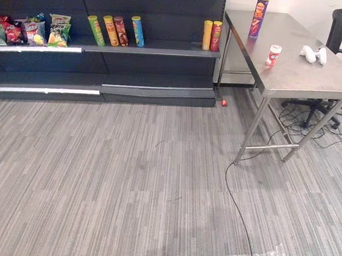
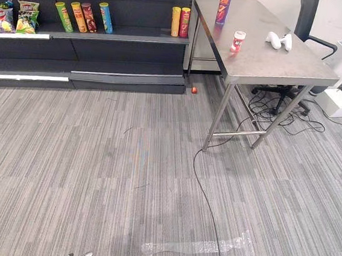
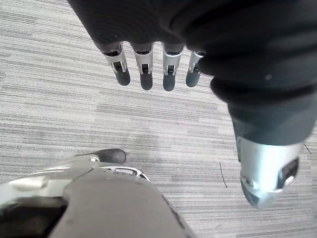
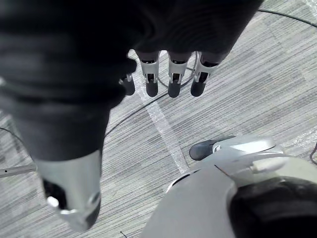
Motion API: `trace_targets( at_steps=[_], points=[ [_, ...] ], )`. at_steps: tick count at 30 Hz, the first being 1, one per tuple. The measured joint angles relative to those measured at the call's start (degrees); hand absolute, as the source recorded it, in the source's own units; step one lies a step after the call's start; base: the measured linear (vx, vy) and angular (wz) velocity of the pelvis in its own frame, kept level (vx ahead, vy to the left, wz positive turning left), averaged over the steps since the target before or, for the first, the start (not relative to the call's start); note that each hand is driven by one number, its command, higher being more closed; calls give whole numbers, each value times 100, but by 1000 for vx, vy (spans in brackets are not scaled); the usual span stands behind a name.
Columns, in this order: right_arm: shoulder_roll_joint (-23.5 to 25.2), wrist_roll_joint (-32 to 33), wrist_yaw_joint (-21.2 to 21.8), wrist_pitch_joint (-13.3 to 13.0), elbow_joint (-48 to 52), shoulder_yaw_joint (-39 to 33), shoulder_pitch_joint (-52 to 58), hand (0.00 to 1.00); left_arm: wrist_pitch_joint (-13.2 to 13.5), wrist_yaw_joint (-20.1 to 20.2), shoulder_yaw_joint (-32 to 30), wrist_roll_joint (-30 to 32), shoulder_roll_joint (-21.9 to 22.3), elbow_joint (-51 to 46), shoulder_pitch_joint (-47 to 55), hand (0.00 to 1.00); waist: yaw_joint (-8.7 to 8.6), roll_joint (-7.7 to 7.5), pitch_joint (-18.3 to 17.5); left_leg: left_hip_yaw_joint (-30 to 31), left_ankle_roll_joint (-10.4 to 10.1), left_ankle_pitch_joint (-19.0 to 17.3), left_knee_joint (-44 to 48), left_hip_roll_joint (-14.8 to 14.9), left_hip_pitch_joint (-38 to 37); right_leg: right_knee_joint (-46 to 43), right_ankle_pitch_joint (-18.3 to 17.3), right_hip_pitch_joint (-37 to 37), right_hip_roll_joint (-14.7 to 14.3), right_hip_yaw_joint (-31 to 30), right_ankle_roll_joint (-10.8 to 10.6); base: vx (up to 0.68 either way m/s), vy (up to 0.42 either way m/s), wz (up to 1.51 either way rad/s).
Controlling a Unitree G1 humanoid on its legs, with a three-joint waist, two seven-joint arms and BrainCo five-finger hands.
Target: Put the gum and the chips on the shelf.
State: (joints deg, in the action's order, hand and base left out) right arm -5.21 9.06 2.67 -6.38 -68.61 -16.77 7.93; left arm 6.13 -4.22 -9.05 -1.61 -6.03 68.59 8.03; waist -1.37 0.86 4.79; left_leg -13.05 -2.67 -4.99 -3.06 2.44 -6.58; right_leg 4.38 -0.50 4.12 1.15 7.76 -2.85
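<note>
A tall purple chips can (image 1: 258,16) stands upright near the far end of the steel table (image 1: 303,77). A small red gum bottle with a white cap (image 1: 274,55) stands nearer the table's front left edge. The dark shelf (image 1: 148,47) runs along the back left. My left hand (image 3: 148,69) hangs over the grey carpet with its fingers relaxed and nothing in it. My right hand (image 4: 171,74) also hangs over the carpet, fingers straight, holding nothing.
On the shelf stand several chip cans (image 1: 114,30), two more cans (image 1: 211,35) at its right end, and snack bags (image 1: 29,29) at the left. A white controller (image 1: 313,54) lies on the table. A black office chair (image 1: 337,35) stands behind it.
</note>
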Motion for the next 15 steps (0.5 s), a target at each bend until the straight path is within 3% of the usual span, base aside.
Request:
trace_targets(
  at_steps=[15],
  points=[
    [-11, 361, 53, -31, 17, 157, 15, 0, 129, 41, 35, -62, -19, 108, -47, 0, -5, -62, 99, 145, 9, 152, -216, 1, -25, 41, -26, 13, -5, 225, -29, -37, -15, 6]
  ],
)
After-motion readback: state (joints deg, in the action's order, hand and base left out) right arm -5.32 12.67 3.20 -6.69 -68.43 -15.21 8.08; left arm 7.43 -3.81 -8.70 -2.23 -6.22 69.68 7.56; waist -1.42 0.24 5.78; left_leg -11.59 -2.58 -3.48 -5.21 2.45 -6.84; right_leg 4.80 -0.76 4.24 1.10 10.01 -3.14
